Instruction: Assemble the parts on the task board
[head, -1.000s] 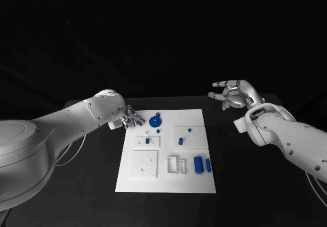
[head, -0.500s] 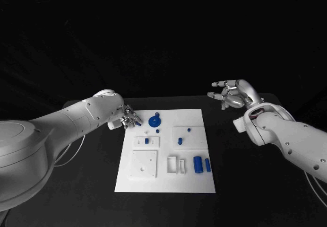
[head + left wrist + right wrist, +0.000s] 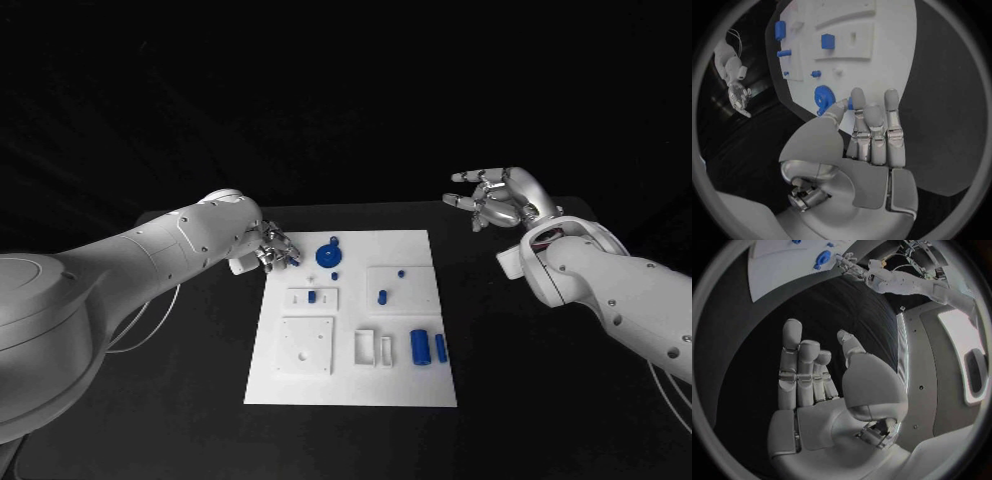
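Observation:
The white task board [image 3: 353, 385] lies in the middle of the black table. At its far left corner my left hand [image 3: 274, 250] hovers low, and a small blue part [image 3: 294, 260] sits pinched between thumb and finger; the left wrist view shows this part [image 3: 850, 103] at the fingertips [image 3: 858, 97]. A blue disc [image 3: 329, 257] stands on the board just beside that hand. Two blue cylinders [image 3: 420, 347] lie near the board's right edge. My right hand [image 3: 498, 200] is raised beyond the far right corner, fingers apart and holding nothing.
More small blue parts [image 3: 382, 297] and a square one [image 3: 313, 298] sit in white raised blocks mid-board. A square white plate [image 3: 307, 346] with holes lies at the near left. Black table surrounds the board on all sides.
Both hands have hardly moved; the right hand has stayed where it was. The parts on the board lie as before.

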Controlling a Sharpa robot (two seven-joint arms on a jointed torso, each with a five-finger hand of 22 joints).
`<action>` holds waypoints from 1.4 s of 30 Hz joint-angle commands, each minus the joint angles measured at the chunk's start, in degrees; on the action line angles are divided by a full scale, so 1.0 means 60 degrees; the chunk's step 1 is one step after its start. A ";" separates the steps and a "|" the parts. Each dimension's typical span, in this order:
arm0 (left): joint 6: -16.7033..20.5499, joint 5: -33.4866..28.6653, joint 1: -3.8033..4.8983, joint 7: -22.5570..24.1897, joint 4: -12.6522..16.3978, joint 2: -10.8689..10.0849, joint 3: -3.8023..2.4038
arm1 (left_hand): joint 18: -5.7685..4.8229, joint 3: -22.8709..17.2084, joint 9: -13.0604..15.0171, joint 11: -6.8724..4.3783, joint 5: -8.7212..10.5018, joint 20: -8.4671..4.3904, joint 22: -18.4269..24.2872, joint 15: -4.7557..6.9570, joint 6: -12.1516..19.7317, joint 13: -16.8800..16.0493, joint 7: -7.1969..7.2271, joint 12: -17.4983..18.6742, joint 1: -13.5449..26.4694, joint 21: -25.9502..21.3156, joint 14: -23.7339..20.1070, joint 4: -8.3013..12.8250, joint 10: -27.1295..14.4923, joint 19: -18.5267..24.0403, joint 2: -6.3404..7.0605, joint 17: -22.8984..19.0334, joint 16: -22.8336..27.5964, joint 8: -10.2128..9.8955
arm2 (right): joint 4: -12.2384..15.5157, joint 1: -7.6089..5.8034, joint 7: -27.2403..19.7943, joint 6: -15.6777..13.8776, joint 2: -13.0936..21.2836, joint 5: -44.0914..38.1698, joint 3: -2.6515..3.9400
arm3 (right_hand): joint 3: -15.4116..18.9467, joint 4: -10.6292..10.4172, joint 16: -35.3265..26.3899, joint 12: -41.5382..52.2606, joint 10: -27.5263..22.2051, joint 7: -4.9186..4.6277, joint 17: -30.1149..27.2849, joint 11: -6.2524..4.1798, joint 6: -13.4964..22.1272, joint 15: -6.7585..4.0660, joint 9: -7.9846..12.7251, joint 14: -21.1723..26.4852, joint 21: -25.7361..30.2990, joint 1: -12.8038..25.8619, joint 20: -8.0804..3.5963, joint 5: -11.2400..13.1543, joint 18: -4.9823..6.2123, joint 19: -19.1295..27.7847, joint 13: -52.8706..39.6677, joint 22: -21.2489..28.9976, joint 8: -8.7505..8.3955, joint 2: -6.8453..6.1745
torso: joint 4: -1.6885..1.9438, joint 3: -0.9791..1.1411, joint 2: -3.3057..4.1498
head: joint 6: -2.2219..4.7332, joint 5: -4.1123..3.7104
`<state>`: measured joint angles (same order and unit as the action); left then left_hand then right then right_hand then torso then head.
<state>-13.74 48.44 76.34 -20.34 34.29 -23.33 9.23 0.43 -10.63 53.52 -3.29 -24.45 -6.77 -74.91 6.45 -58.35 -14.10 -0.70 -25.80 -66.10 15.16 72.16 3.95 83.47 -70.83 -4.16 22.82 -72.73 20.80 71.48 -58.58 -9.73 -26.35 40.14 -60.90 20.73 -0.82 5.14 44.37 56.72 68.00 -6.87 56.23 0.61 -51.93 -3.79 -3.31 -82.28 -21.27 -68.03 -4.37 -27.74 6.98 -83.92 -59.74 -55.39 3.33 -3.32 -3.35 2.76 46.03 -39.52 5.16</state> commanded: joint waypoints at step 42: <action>0.0587 0.1547 0.0493 -0.1132 0.4783 -0.1972 0.0460 | -0.0072 -0.0395 0.0049 -0.0037 0.0088 -0.0132 -0.0184 0.0034 -0.0345 -0.0047 0.0160 0.0175 -0.0348 0.0261 0.0283 0.0364 0.0373 -0.0054 -0.0093 0.0336 0.0053 -0.0053 | -0.0336 0.0020 -0.0068 0.0097 -0.0015 0.0124 0.0007 | -0.0004 -0.0111 0.0011 0.0053 0.0062 0.0002 0.0009 -0.0022 0.0067 0.0016 -0.0007 -0.0083 -0.0048 0.0103 -0.0051 -0.0189 0.0170 -0.0368 -0.0016 0.0045 0.0003 -0.0010 | 0.0317 -0.0070 -0.0140 | -0.0588 0.0031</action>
<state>-9.15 54.64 79.38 -26.85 62.78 -35.31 11.97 0.43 -11.07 53.79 -3.56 -24.10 -7.18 -74.93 6.65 -58.85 -14.34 -1.21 -25.04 -66.59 16.51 73.60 4.40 83.74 -71.25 -3.57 24.76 -72.72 20.28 69.43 -58.51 -9.73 -26.33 40.09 -60.26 20.74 -0.82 4.82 44.37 56.72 68.00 -6.87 56.21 0.61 -51.93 -3.58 -3.31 -82.49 -21.25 -68.03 -4.37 -28.68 6.92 -83.92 -59.77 -55.19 3.33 -3.32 -1.48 2.33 45.18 -42.82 5.48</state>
